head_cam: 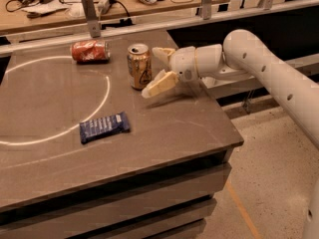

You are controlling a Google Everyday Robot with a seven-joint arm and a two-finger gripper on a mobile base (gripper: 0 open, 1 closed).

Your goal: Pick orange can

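Observation:
The orange can (139, 65) stands upright on the dark grey table (164, 128), golden-orange with a silver top and a dark mark on its side. My gripper (151, 71) is just to the right of the can, at its height. It is open: one cream finger (160, 83) reaches forward near the can's lower right, the other (162, 54) sits behind, near its top. The can is not between the fingers; it stands a little to their left.
A crushed red-orange can (90, 51) lies on its side at the back left. A blue snack bar (104, 127) lies in front. A white circle line (102, 103) marks the tabletop. A rail with posts (90, 15) and a cluttered bench stand behind. The table's right edge (227, 121) drops to the floor.

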